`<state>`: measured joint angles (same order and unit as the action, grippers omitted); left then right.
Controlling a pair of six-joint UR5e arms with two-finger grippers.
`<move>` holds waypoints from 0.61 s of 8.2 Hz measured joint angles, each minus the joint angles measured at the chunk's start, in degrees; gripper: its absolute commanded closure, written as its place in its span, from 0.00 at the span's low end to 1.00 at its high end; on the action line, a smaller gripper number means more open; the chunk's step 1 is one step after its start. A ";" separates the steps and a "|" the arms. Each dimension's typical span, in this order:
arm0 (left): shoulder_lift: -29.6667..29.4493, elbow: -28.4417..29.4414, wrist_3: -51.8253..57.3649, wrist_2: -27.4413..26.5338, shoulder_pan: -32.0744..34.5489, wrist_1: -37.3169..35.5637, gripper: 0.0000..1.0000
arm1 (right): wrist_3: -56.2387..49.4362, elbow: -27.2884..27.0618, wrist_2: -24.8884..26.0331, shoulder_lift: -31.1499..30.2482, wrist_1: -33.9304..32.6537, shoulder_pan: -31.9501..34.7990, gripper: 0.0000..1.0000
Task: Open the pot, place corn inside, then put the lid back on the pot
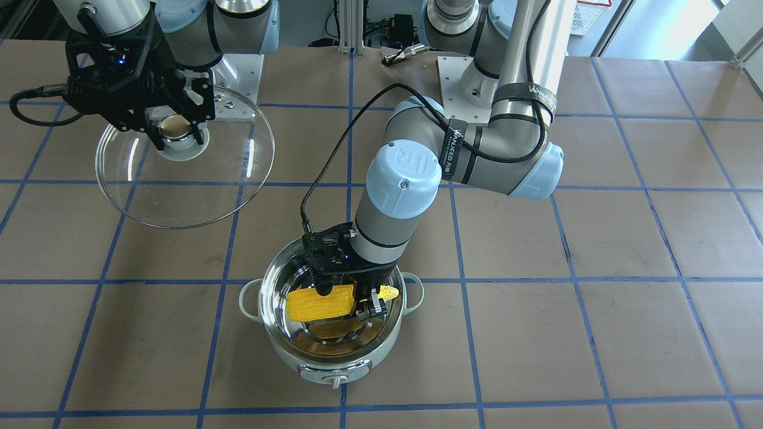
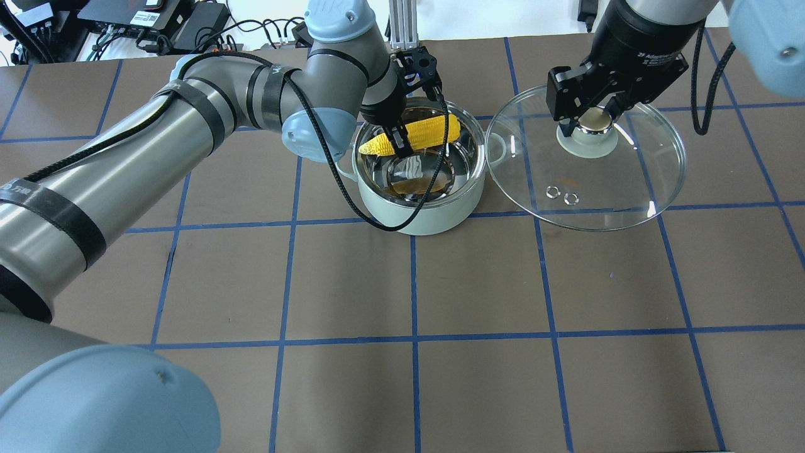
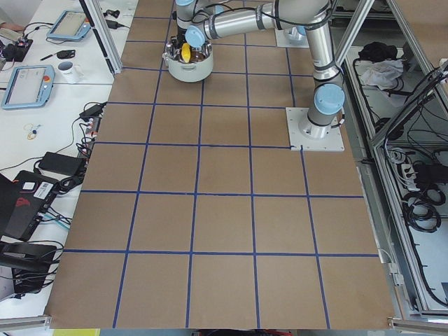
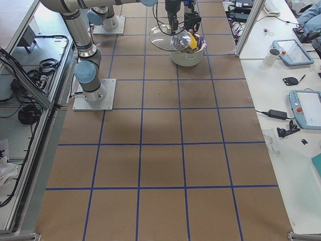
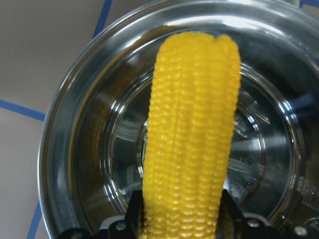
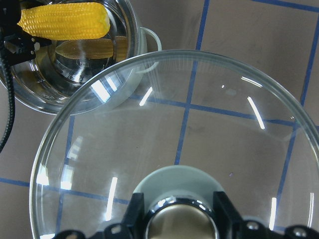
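Inspecting wrist views, I confirm left pincer [image 5: 182,216] clamping corn [image 5: 192,124] over open pot [image 5: 65,149], right pincer [image 6: 178,213] clamping lid [image 6: 199,124] by its knob [image 6: 175,185]; side views too small to confirm.

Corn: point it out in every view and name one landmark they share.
Front-facing: corn lower centre.
Overhead: corn top centre.
Exterior left: corn tiny, top, left of centre.
Exterior right: corn tiny, top, right of centre.
Left wrist: corn fills the middle.
Right wrist: corn top-left corner.
Landmark: the open pot beneath it.
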<state>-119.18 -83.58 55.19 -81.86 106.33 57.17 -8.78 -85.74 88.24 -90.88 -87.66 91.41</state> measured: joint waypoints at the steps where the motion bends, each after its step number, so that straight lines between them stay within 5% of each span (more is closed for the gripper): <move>1: 0.38 0.00 -0.91 -0.04 0.01 0.00 0.00 | -0.01 0.01 -0.03 0.00 -0.08 0.00 0.89; 5: 5.56 0.11 -10.44 0.01 -0.75 3.48 0.00 | -0.01 0.04 -0.08 0.00 -0.14 0.00 0.89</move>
<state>-113.63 -83.47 44.75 -81.85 105.59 60.65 -8.79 -85.70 88.16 -90.88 -87.81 91.41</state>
